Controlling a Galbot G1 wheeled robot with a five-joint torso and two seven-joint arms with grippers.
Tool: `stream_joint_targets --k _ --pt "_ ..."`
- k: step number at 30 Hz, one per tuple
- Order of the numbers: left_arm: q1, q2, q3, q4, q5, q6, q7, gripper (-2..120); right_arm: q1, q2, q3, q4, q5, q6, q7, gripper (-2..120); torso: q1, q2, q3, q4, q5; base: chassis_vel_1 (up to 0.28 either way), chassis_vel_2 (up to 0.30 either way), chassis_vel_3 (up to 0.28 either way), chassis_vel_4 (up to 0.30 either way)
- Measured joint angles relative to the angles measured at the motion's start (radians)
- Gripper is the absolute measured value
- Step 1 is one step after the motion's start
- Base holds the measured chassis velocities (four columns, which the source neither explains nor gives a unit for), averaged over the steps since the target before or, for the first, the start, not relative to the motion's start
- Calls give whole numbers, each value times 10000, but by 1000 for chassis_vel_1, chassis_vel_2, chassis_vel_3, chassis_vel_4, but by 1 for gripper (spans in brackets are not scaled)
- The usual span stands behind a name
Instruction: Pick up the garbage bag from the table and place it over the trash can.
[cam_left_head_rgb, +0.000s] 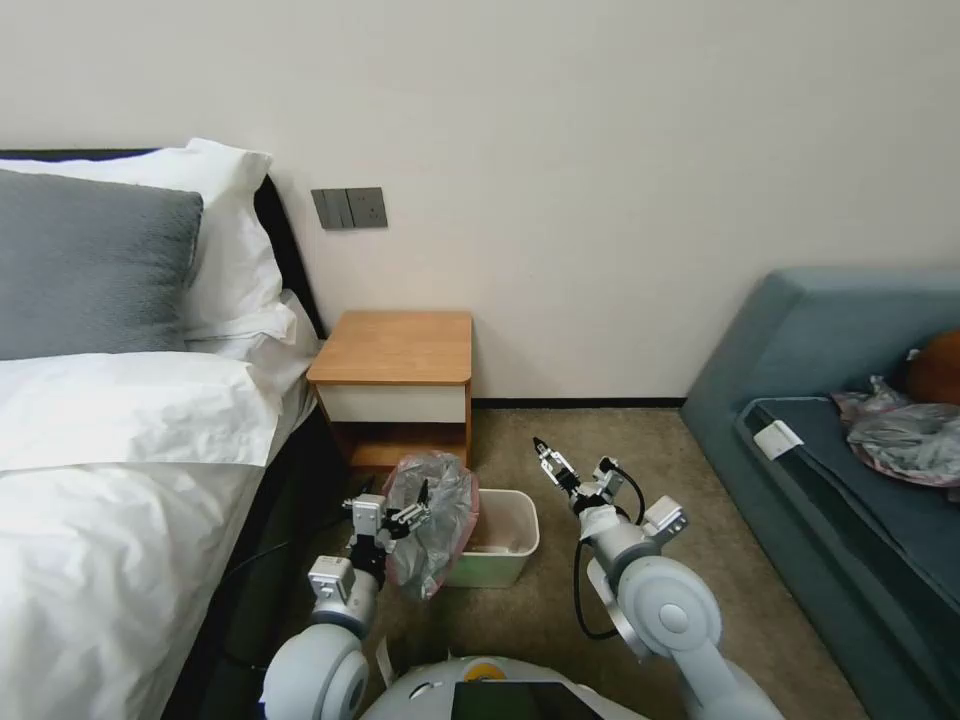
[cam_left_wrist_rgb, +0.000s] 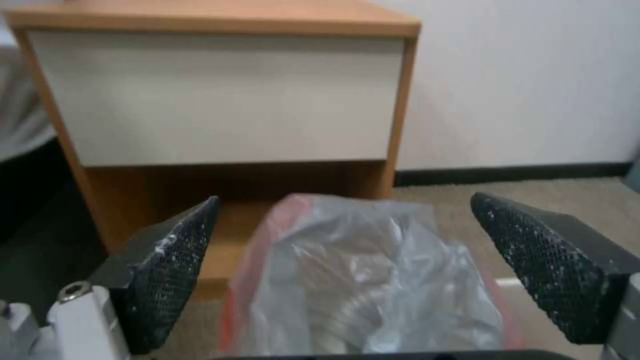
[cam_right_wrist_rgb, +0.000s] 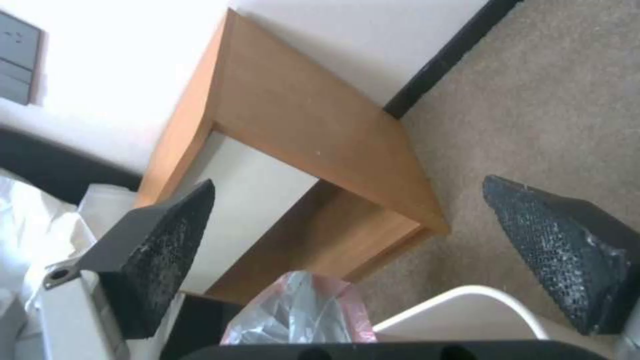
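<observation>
Garbage bag (cam_left_head_rgb: 432, 520) draped on the left rim of the trash can (cam_left_head_rgb: 500, 545), on the carpet (cam_left_head_rgb: 560, 600) before the table (cam_left_head_rgb: 395, 385).

I see my left gripper (cam_left_head_rgb: 418, 508) at the bag, near the left edge of the can; its fingers (cam_left_wrist_rgb: 170, 270) stand wide apart on both sides of the plastic and grasp nothing. My right gripper (cam_left_head_rgb: 552, 462) hangs over the carpet, above the right rim of the can; its fingers (cam_right_wrist_rgb: 157, 260) are spread wide too, with nothing between them. The top of the table is bare wood. The pink rim of the bag faces the table's low shelf.
</observation>
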Motion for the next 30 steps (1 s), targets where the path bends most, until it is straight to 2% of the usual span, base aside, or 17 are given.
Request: stream_joint_targets --k 10,16,20,23,30 --pt "-9 -38 168 239 -40 188 188 93 -148 157 -33 -18 -210 105 -10 100 0 -1 0 0 0 0 0 0 0" --pt "-18 -61 167 441 -214 241 246 74 -144 210 -64 -31 -283 144 -27 100 -1 0 0 0 0 0 0 0 0" --pt "-34 -116 124 595 -212 267 56 68 -147 243 -99 -61 -302 145 -53 100 0 0 0 0 0 0 0 0 0" --pt "-55 -159 105 823 -51 264 -316 67 -170 273 -127 -89 -351 146 -84 100 0 0 0 0 -1 0 0 0 0" --pt "-163 -196 100 1116 48 246 -501 67 -193 290 -140 -122 -395 147 -96 100 0 0 0 0 0 0 0 0 0"
